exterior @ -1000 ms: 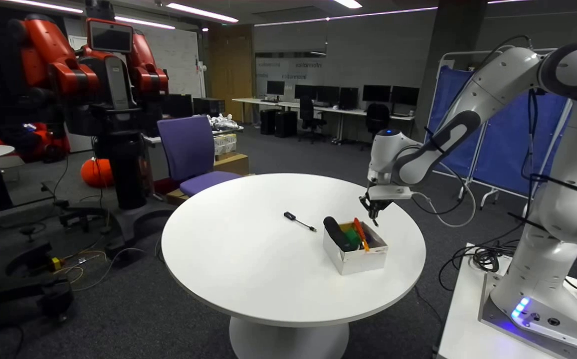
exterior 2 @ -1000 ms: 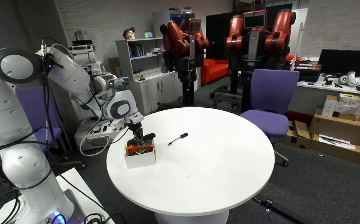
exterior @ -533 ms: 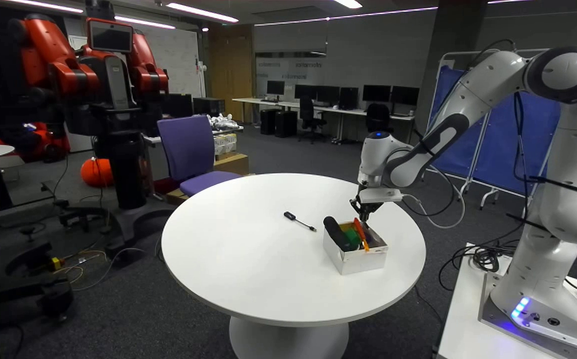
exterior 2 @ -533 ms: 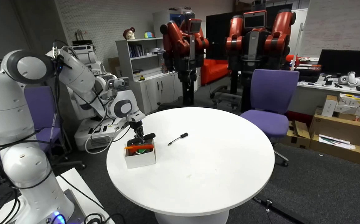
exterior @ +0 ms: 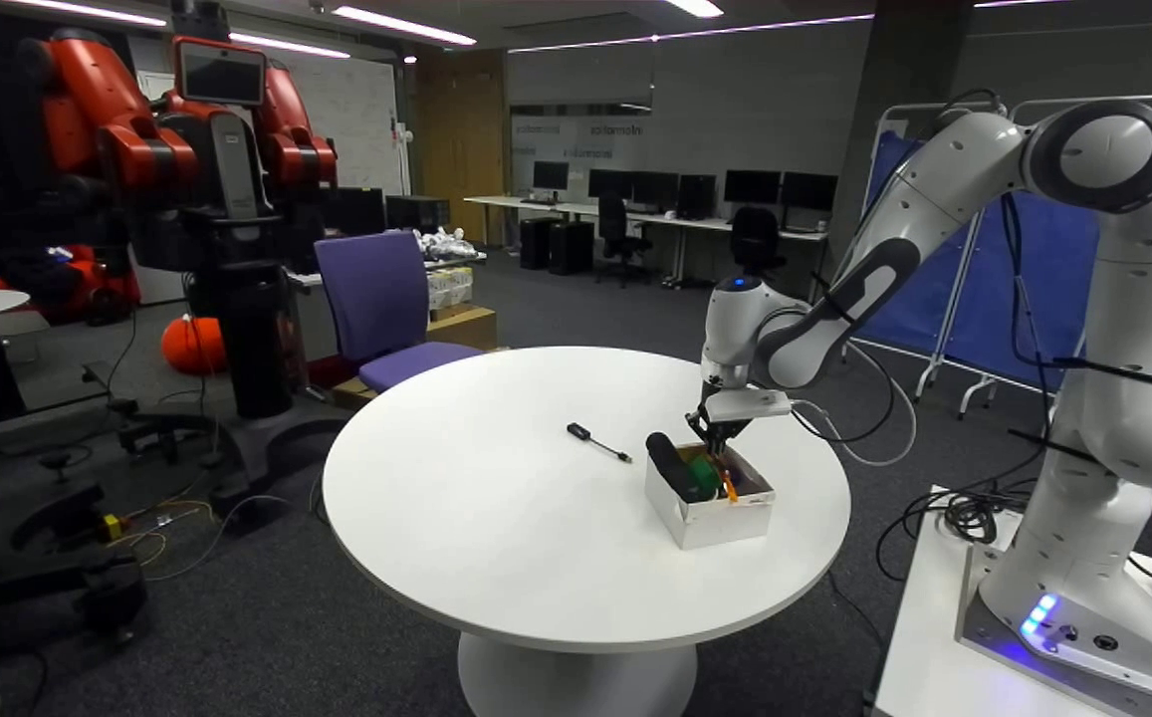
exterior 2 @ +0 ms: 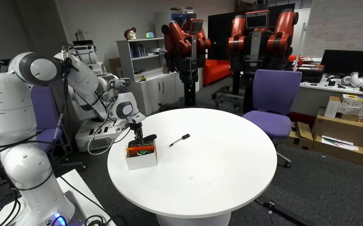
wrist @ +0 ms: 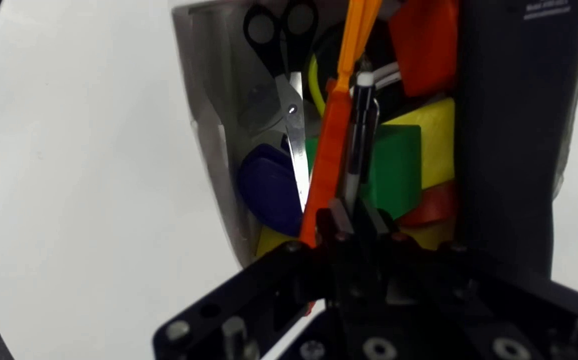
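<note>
in the wrist view, the white worktop (wrist: 79,150) comes first at the left, then the pale side of a white box (wrist: 209,130). inside it lie scissors (wrist: 292,107), black handles toward the top edge, blades slanting down to the right, their lower end just beside a dark blue piece (wrist: 266,190). next is a long orange stick (wrist: 330,145). close along its right flank is the pen (wrist: 357,135), over the middle of the box. its long axis runs almost straight up and down the view, the top leaning slightly right, roughly parallel to the stick; its white end points away from the hand (wrist: 356,215). the pen is slim, dark below that white end, with a thin clip on its right side and a greyish barrel. the hand is closed, its fingertips (wrist: 339,216) pinching the pen's near end. to the right come a green block (wrist: 397,165), a yellow block (wrist: 437,140), a red piece (wrist: 431,205) and, last, a long black case (wrist: 508,135) with small pale print.
</note>
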